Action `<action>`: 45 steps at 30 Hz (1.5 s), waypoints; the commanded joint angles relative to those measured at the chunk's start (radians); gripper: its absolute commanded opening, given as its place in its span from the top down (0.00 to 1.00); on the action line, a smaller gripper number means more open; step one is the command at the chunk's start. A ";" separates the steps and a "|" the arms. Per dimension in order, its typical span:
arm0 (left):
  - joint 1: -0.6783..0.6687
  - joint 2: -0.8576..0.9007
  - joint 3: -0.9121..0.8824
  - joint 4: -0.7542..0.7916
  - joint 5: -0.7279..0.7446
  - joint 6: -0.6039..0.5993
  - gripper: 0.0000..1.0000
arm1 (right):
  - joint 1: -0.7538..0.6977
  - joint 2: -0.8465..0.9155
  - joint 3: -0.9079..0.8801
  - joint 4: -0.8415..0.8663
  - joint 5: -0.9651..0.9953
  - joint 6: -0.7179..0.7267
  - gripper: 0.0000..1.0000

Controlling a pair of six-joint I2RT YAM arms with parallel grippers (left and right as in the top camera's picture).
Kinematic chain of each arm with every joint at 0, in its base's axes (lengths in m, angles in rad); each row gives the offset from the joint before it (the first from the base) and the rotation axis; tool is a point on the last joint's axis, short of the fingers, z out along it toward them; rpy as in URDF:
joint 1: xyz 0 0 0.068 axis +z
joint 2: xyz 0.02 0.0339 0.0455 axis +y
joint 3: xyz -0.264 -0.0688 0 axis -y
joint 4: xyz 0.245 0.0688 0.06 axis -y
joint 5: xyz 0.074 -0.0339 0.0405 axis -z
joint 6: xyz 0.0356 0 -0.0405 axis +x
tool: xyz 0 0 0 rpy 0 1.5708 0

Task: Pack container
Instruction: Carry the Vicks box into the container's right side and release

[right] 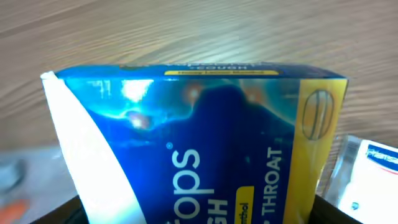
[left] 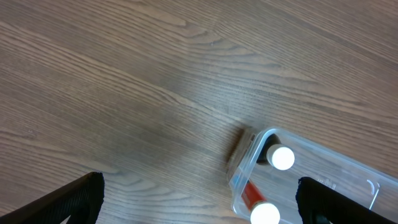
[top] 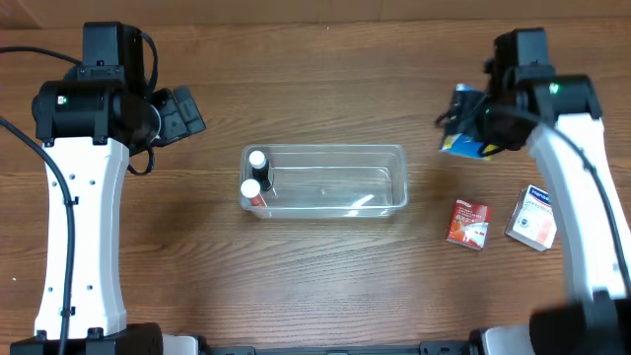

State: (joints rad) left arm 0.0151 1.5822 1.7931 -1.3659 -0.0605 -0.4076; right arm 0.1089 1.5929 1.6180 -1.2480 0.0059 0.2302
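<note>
The clear plastic container (top: 380, 158) sits mid-table with two white-capped bottles (top: 254, 175) at its left end. It also shows in the left wrist view (left: 245, 165), with the bottles (left: 281, 158) inside. My right gripper (top: 471, 128) has a blue and yellow cough drops box (top: 463, 146), held above the table to the right of the container. The box (right: 205, 149) fills the right wrist view. My left gripper (left: 199, 202) is open and empty, above the table to the left of the container.
A red box (top: 467, 224) and a white and blue box (top: 533, 219) lie on the wooden table to the right of the container. The white and blue box also shows at the right edge of the right wrist view (right: 370, 174).
</note>
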 commanded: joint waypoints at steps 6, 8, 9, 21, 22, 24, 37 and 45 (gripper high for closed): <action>0.003 0.002 0.020 -0.007 0.002 0.027 0.00 | 0.301 -0.019 -0.079 0.032 -0.020 -0.017 0.23; 0.003 0.002 0.020 -0.007 0.002 0.027 0.00 | 0.333 -0.013 -0.126 0.076 -0.020 -0.013 0.22; 0.003 0.002 0.020 -0.007 0.002 0.027 0.00 | 0.342 -0.010 -0.148 0.097 -0.024 -0.013 0.21; 0.003 0.002 0.020 -0.010 0.002 0.027 0.00 | 0.348 0.166 -0.284 0.238 -0.027 -0.014 0.20; 0.003 0.002 0.020 -0.010 0.002 0.027 0.00 | 0.348 0.173 -0.284 0.243 -0.027 -0.014 0.20; 0.003 0.002 0.020 -0.011 0.001 0.027 0.00 | 0.347 0.186 -0.284 0.257 -0.027 -0.014 0.20; 0.003 0.002 0.020 -0.011 0.001 0.027 0.00 | 0.347 0.188 -0.283 0.340 -0.026 -0.014 0.11; 0.003 0.002 0.020 -0.012 0.001 0.027 0.00 | 0.347 0.180 -0.274 0.321 -0.005 -0.013 0.00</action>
State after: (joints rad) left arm 0.0151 1.5822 1.7931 -1.3743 -0.0605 -0.4076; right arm 0.4587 1.7779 1.3342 -0.9195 -0.0265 0.2153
